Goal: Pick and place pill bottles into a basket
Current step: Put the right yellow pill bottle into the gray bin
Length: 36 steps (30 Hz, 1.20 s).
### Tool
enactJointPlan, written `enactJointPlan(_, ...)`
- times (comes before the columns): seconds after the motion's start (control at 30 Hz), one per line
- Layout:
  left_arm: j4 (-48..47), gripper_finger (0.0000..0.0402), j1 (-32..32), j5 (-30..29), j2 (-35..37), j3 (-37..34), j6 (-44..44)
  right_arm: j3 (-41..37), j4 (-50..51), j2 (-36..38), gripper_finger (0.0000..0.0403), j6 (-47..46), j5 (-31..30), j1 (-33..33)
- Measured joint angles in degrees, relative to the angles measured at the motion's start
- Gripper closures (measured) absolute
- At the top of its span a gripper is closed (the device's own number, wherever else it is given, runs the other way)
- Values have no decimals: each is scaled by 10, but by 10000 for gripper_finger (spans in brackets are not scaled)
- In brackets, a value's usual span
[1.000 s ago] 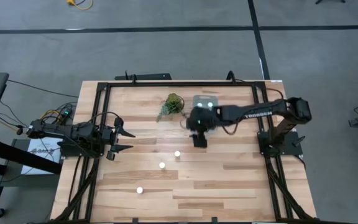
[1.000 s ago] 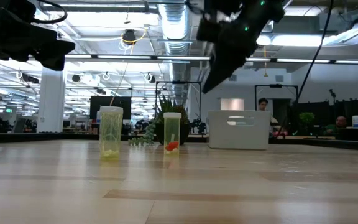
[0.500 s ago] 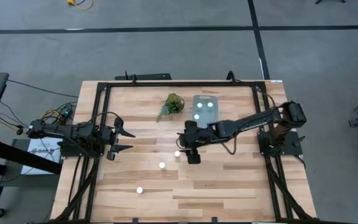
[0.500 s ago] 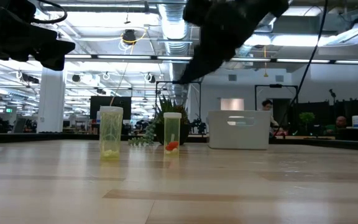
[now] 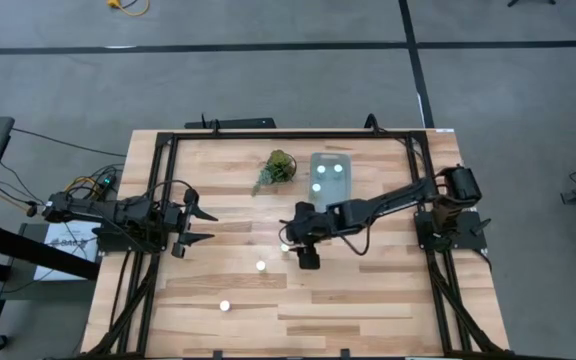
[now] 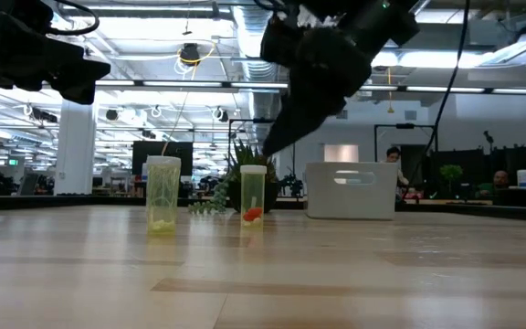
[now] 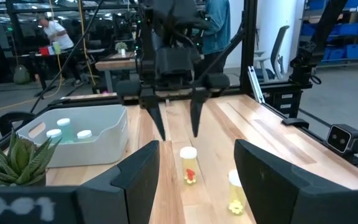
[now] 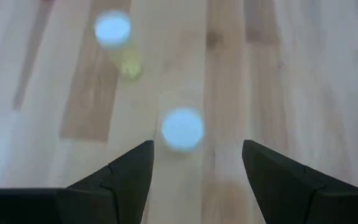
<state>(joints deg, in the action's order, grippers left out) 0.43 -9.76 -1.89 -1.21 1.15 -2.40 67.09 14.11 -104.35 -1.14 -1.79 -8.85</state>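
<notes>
Fingers of the right gripper (image 8: 191,163) are seen spread wide in the right wrist view, with nothing held between them, and a white-capped pill bottle (image 8: 182,129) stands upright just ahead of the gap, nearly centred on it. A descent straight along the bottle's vertical axis is judged to be what the next move calls for. In the left wrist view the same bottle (image 7: 188,165), holding something red, is shown directly under the two dark spread fingers. A second bottle (image 8: 113,30) stands farther on and to one side, and a third bottle (image 5: 224,305) is placed well apart, near the table's (image 5: 388,300) front edge.

From above, the right gripper (image 5: 302,243) is found over mid-table, touching or almost over the nearest bottle, though the cap is still visible there. The left gripper (image 5: 190,228) is parked at the left edge, its fingers parted and empty, and is clearly the farther arm.

Beyond the right gripper, the basket (image 5: 332,176) is set at the table's far side, beside a green plant sprig (image 5: 275,168). At least two bottles are counted inside it from above; three caps (image 7: 67,129) seem visible in the left wrist view.
</notes>
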Motion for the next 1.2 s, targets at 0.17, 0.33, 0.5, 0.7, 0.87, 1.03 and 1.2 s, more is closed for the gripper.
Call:
enactJointPlan(0.17,0,203,0,0,0,0,-3,-1,0,0,163,-4,-3,-10)
enactJointPlan(0.33,0,203,0,0,0,0,2,-1,-5,0,163,-4,-11,-12)
enactJointPlan(0.5,0,203,0,0,0,0,-2,-1,-12,0,163,-4,-12,-11)
enactJointPlan(0.7,0,203,0,0,0,0,-3,1,-30,-16,163,-4,-12,-11)
enactJointPlan(0.87,1,203,0,0,1,0,2,13,-35,-49,163,-4,-8,-11)
enactJointPlan(1.03,1,203,0,0,-3,0,1,42,-15,-87,163,10,1,-7)
enactJointPlan(1.2,0,203,0,0,-10,0,-1,77,17,-116,163,33,6,-4)
